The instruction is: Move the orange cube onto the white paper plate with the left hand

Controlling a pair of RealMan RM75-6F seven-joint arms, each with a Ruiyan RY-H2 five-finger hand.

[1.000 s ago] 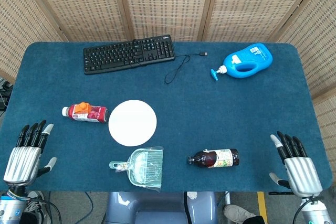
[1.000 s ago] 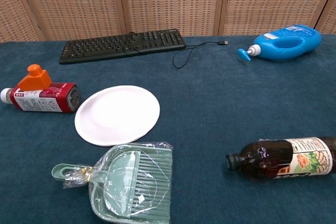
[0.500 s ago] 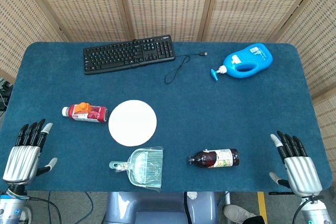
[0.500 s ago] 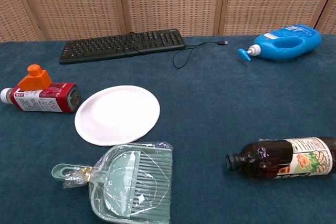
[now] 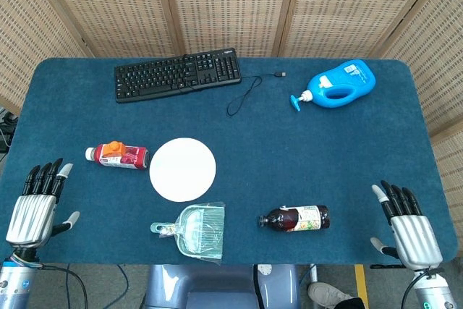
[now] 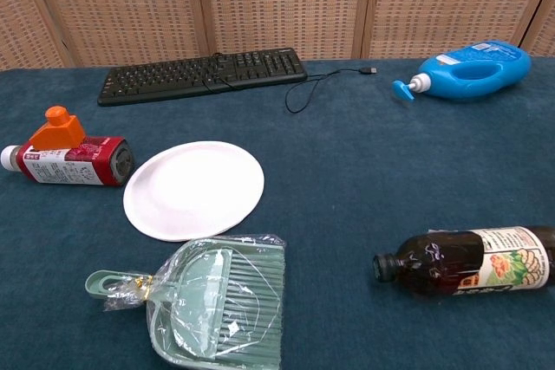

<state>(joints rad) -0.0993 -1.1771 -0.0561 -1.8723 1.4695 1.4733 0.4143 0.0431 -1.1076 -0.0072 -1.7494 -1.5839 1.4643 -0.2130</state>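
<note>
Head view: the left hand [image 5: 35, 204] sits at the near left corner of the blue-covered table [image 5: 304, 157], fingers straight and apart, grasping nothing. The right hand [image 5: 406, 228] sits at the near right corner in the same released posture, also grasping nothing. The orange cube [image 5: 113, 148] rests on top of a red-labelled bottle [image 5: 119, 155] lying on its side at the left of the table. The white paper plate [image 5: 182, 169] lies flat just to the right of that bottle, bare. Both hands are well apart from cube and plate. A green dustpan [image 5: 194, 231] in clear wrapping lies near the front edge below the plate; a dark bottle [image 5: 295, 218] lies on its side to the right of it. A black keyboard [image 5: 177, 74] runs along the far side, its cable [image 5: 249, 92] looping to the right, and a blue detergent jug [image 5: 338, 83] lies at the far right. Chest view: neither hand appears. The orange cube [image 6: 57, 131] is seen perched on the upper side of the red-labelled bottle [image 6: 71, 162], with a round knob on its top. The white paper plate [image 6: 193, 190] lies just beside the bottle's base; whether they touch cannot be told. The green dustpan [image 6: 217, 307], dark bottle [image 6: 464, 261], black keyboard [image 6: 201, 74] and blue detergent jug [image 6: 469, 69] lie as noted above.
</note>
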